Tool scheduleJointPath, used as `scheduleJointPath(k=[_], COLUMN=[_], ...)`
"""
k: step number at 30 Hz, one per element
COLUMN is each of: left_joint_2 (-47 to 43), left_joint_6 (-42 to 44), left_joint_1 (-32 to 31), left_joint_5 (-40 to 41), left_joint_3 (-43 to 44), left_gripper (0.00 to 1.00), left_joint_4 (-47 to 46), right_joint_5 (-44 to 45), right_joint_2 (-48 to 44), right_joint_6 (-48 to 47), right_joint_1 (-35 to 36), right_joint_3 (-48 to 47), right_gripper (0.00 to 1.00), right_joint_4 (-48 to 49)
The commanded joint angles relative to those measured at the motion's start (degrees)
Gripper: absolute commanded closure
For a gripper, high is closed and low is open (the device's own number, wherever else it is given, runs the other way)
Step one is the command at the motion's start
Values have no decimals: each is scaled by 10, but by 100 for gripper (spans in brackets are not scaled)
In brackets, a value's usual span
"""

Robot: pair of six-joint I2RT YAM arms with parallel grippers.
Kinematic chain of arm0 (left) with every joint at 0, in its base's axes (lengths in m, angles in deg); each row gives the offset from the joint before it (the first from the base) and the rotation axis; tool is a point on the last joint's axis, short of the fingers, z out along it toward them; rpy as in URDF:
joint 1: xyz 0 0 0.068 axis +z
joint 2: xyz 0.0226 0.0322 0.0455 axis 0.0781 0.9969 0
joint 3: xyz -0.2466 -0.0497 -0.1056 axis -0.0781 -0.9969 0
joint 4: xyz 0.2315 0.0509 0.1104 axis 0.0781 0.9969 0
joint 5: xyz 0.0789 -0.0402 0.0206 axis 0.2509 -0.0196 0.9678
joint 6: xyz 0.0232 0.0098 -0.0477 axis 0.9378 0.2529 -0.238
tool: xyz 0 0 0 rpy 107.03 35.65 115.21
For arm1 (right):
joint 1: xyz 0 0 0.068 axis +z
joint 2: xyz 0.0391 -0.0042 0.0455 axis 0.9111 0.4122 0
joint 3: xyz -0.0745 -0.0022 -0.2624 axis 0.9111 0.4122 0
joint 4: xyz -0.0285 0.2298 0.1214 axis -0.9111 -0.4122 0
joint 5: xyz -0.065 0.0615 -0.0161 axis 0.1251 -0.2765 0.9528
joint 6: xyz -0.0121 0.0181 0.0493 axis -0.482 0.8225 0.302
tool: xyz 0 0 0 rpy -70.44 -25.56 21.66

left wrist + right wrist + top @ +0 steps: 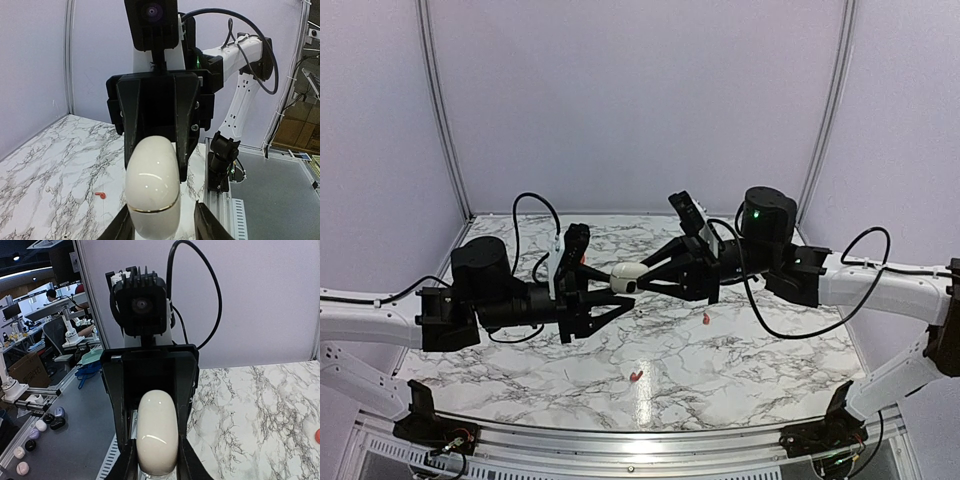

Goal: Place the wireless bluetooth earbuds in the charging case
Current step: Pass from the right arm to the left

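Two tiny red earbuds lie on the marble table: one (pixel 706 320) right of centre, one (pixel 636 376) nearer the front. One also shows in the left wrist view (pixel 100 194) and a round red thing at the edge of the right wrist view (pixel 318 436). The round red thing is partly in view behind my left gripper. A glossy white oval pod (pixel 626 277) with a thin seam hangs in mid-air between both grippers. My right gripper (pixel 157 465) is shut on the pod (pixel 157 432). My left gripper (pixel 162 225) is open around the pod (pixel 152 185); its right finger stands clear of it.
Both arms meet above the middle of the marble table (pixel 750 370). White walls close the back and sides. A metal rail (pixel 620 440) runs along the near edge. A side bench holds several small coloured cases (pixel 35 427).
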Motion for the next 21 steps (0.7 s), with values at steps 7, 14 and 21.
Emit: scheduleJointPath(k=[7, 14, 21], left_joint_2=[11, 15, 26], left_joint_6=[-13, -34, -45], left_joint_1=[2, 2, 2], left_joint_5=[0, 5, 9], left_joint_3=[9, -5, -10], left_gripper=[64, 66, 73], left_joint_4=[-69, -117, -142], right_joint_5=[11, 16, 20], right_joint_2=[1, -1, -5], right_joint_6=[9, 21, 25], right_joint_1=[8, 8, 9], right_joint_3=[-14, -2, 2], right_gripper=[93, 93, 94], right_joint_4=[36, 56, 60])
